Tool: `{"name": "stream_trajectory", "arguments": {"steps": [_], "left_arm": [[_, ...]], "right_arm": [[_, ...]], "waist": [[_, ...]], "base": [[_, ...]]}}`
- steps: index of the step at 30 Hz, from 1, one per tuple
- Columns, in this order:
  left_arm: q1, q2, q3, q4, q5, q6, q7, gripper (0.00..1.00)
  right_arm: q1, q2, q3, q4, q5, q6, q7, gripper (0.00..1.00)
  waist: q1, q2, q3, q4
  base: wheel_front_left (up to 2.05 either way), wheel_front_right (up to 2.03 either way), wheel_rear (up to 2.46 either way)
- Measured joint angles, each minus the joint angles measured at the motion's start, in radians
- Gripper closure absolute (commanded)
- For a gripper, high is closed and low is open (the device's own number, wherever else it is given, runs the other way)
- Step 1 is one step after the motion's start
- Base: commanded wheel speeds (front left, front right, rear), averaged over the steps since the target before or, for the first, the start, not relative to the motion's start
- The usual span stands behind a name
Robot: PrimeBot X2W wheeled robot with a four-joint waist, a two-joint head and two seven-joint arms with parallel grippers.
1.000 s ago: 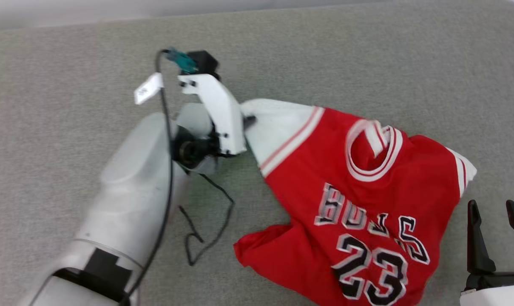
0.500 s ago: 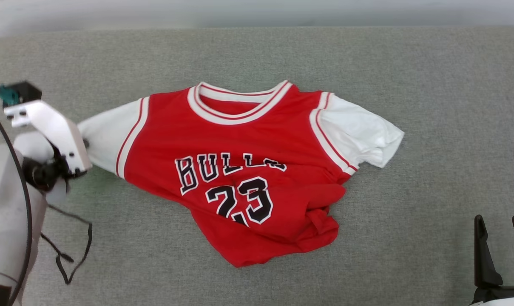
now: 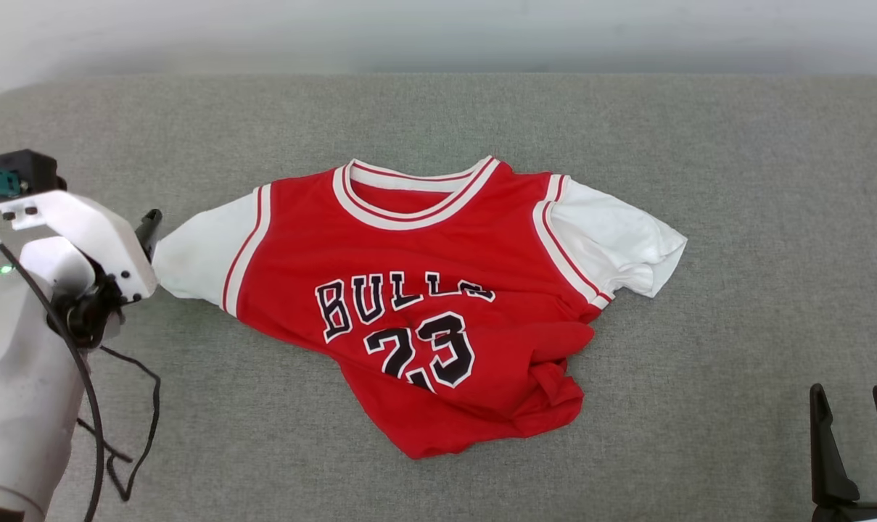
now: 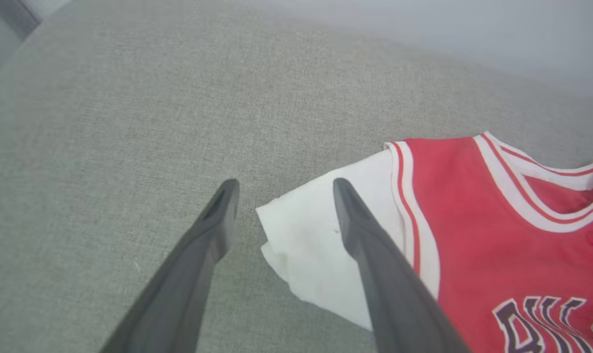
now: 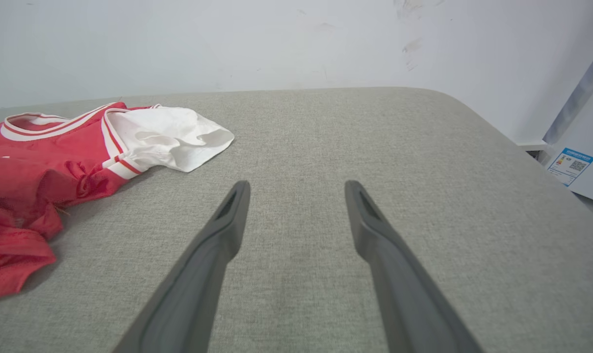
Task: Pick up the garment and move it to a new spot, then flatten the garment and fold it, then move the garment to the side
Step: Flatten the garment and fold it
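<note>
A red jersey (image 3: 423, 290) with black "BULLS 23" lettering lies face up in the middle of a grey padded surface (image 3: 735, 145), its collar toward the far wall (image 3: 438, 29). The hem is bunched and crumpled on the robot's right. The left gripper (image 4: 285, 183) sits at the surface's left side, fingers spread wide and holding nothing. The edge of one white sleeve (image 4: 311, 245) lies between its tips. The right gripper (image 5: 297, 183) is also wide open and empty, low at the near right, well apart from the jersey.
</note>
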Motion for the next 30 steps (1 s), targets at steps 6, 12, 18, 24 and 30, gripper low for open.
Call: {"name": "stream_trajectory", "arguments": {"steps": [6, 12, 18, 24, 30], "left_arm": [[0.069, 0.021, -0.015, -0.096, 0.013, -0.016, -0.043, 0.00], [0.121, 0.067, -0.013, -0.155, -0.006, 0.006, 0.035, 0.00], [0.097, 0.082, 0.000, -0.105, -0.039, 0.018, 0.107, 0.00], [0.044, 0.076, 0.002, -0.045, -0.049, -0.007, 0.123, 0.00], [0.005, 0.068, -0.028, 0.012, -0.031, -0.034, 0.131, 0.00]], "right_arm": [[0.019, -0.011, -0.011, 0.002, 0.007, 0.000, 0.000, 0.00], [0.015, -0.022, 0.028, 0.015, 0.014, 0.000, 0.000, 0.00], [-0.003, -0.035, 0.044, 0.021, 0.016, 0.000, 0.000, 0.00], [-0.020, -0.041, 0.042, 0.019, 0.016, 0.000, 0.000, 0.00], [-0.025, -0.041, 0.040, 0.016, 0.014, 0.000, 0.000, 0.00]], "waist": [[0.0000, 0.0000, -0.025, 0.012], [-0.0001, 0.0000, -0.030, 0.017], [-0.0001, 0.0000, -0.007, -0.003], [-0.0001, 0.0000, 0.023, -0.021], [0.0000, 0.0000, 0.054, -0.036]], "base": [[0.00, 0.00, 0.00], [0.00, 0.00, 0.00], [0.00, 0.00, 0.00], [0.00, 0.00, 0.00], [0.00, 0.00, 0.00]]}}
